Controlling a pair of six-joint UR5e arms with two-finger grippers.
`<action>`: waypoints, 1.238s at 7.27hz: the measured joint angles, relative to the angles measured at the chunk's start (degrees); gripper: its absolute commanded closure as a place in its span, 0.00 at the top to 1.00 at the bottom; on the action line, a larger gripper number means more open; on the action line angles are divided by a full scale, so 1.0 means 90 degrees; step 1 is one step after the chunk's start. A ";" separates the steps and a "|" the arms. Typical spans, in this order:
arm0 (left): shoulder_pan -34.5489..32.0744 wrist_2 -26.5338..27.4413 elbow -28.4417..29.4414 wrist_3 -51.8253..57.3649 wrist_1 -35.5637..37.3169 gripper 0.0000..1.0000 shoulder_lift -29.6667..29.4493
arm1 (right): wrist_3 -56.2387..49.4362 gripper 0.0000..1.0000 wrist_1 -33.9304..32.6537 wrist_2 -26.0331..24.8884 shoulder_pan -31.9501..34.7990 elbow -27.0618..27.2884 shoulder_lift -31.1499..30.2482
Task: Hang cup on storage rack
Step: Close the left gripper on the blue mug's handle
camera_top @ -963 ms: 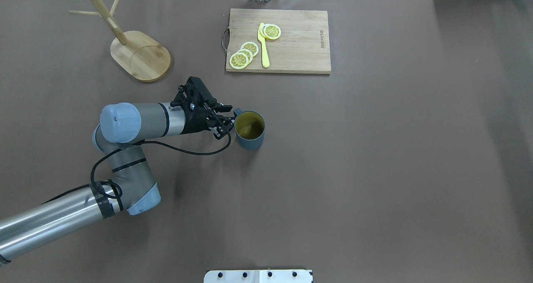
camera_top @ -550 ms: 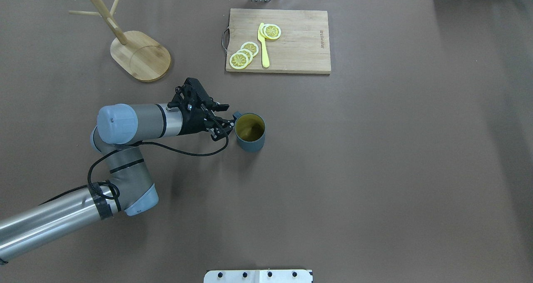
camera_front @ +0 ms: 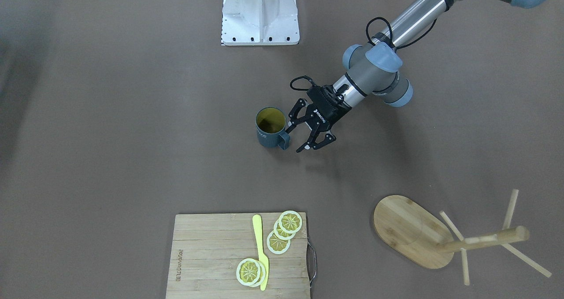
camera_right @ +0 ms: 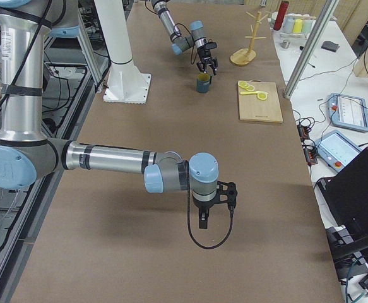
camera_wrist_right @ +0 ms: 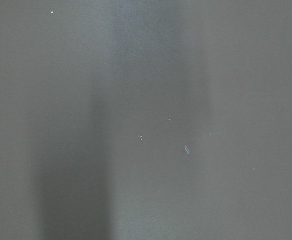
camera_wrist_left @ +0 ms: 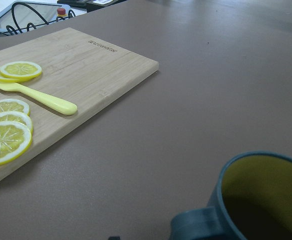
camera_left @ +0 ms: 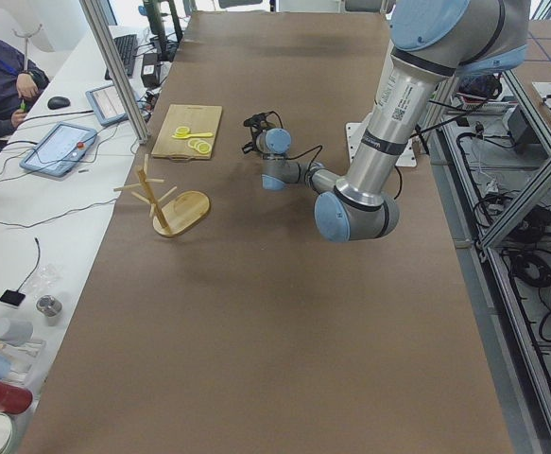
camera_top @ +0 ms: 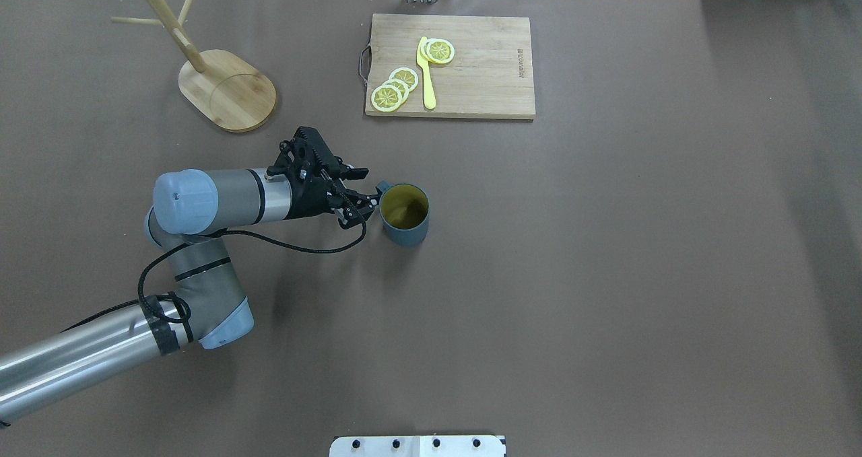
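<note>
The dark slate-blue cup (camera_top: 404, 215) with a yellow-green inside stands upright mid-table, handle (camera_front: 283, 141) toward my left gripper. It also shows in the front view (camera_front: 269, 127) and low right in the left wrist view (camera_wrist_left: 256, 200). My left gripper (camera_top: 363, 194) is open and empty, level with the cup, its fingertips just short of the handle (camera_front: 296, 139). The bamboo storage rack (camera_top: 227, 90) stands upright at the far left, pegs bare (camera_front: 412, 230). My right gripper (camera_right: 211, 214) hangs over bare table, far from the cup; I cannot tell whether it is open.
A wooden cutting board (camera_top: 450, 66) with lemon slices (camera_top: 394, 88) and a yellow knife (camera_top: 426, 73) lies behind the cup, and shows in the left wrist view (camera_wrist_left: 60, 75). The white robot base plate (camera_top: 417, 445) sits at the near edge.
My left arm has hardly moved, so the open gripper is about as close to the cup as before. The cup has not moved.
</note>
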 measured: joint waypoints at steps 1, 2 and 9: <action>0.0003 0.0004 0.0011 0.0007 0.0002 0.53 0.0003 | 0.0000 1.00 0.0000 0.0000 0.0001 0.0001 0.0000; 0.0007 0.0009 0.0031 0.0015 0.0004 0.52 0.0005 | 0.0000 1.00 0.0000 -0.0001 0.0000 -0.0003 0.0000; 0.0150 0.0059 0.0077 -0.0017 0.0007 0.40 -0.0062 | 0.0000 1.00 0.0000 -0.0001 -0.0002 -0.0014 -0.0009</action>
